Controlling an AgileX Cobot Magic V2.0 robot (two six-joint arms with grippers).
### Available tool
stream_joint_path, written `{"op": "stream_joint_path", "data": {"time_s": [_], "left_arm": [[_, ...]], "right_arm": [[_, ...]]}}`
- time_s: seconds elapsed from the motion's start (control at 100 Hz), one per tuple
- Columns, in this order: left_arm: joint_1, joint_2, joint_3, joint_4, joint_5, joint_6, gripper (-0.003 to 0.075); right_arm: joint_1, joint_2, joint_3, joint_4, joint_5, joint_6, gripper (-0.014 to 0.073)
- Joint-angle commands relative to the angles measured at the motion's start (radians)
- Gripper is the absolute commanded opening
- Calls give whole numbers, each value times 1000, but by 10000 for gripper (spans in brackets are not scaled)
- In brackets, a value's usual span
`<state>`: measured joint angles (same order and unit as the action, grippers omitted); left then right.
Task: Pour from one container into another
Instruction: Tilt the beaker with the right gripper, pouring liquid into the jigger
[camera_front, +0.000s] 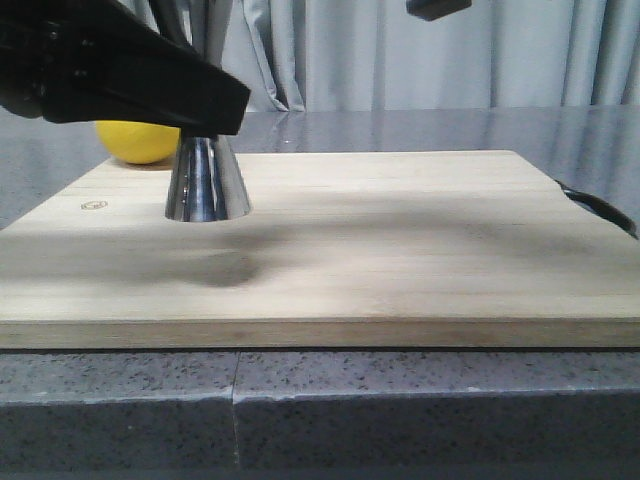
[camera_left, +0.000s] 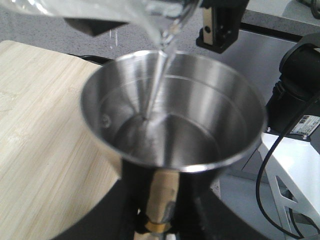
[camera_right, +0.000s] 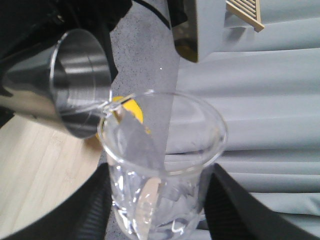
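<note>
The steel jigger (camera_left: 172, 117) is held in the air above the wooden board (camera_front: 400, 240), and my left gripper (camera_left: 160, 220) is shut on its brass-banded waist. In the front view only the jigger's lower cone (camera_front: 207, 182) shows below my black left arm (camera_front: 120, 70). My right gripper (camera_right: 160, 210) is shut on the clear glass beaker (camera_right: 162, 170), which is tilted with its lip at the jigger's rim (camera_right: 82, 80). Above the jigger's mouth hangs the beaker (camera_left: 125, 10), and a thin stream of clear liquid (camera_left: 155, 85) runs into the cup, where some has pooled.
A yellow lemon (camera_front: 137, 141) lies behind the jigger at the board's far left edge. The board rests on a grey speckled counter (camera_front: 400, 400) with grey curtains behind. A dark handle (camera_front: 600, 208) sticks out at the board's right edge.
</note>
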<state>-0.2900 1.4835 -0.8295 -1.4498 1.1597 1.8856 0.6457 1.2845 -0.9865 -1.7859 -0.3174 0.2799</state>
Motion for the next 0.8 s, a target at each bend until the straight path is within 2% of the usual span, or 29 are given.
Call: {"op": "stream_joint_path", "data": {"time_s": [0.0, 0.79], "left_arm": [[-9, -28, -31, -72, 61, -9, -19], [-9, -28, -31, -61, 61, -15, -19]], "right_arm": [[1, -38, -39, 17, 9, -5, 225], [1, -38, -39, -9, 3, -5, 225]]}}
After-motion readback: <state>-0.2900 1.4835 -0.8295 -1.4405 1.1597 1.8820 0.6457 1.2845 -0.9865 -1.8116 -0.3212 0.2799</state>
